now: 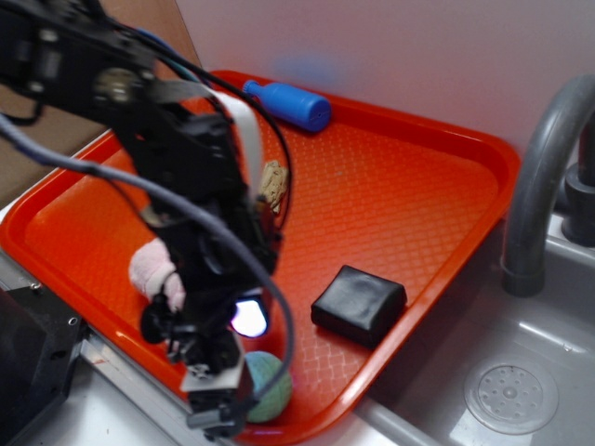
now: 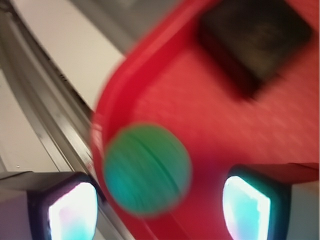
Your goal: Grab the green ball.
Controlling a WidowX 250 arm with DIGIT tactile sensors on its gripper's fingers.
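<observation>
We see a big red tray (image 1: 409,186) sitting next to a gray sink (image 1: 521,372) with a curved gray faucet (image 1: 539,177). The green ball (image 1: 270,386) lies in the near corner of the tray, right by the rim. Our end effector (image 1: 223,404) hangs low just beside the ball, on its left in the side view, and the black arm hides part of the ball. In the wrist view the green ball (image 2: 147,169) looks blurry and sits between the two glowing fingers (image 2: 247,207), closer to the left one. The fingers are spread wide apart with the ball in the gap, so the end effector is released and not squeezing anything. We cannot tell if a finger touches the ball. A black block (image 1: 358,304) lies on the tray to the right of the ball, a little apart from it, and shows at the top of the wrist view too. A pink plush toy (image 1: 156,272) peeks out behind the arm on the left. A blue bottle (image 1: 288,102) rests at the far edge of the tray, well apart from the ball.
</observation>
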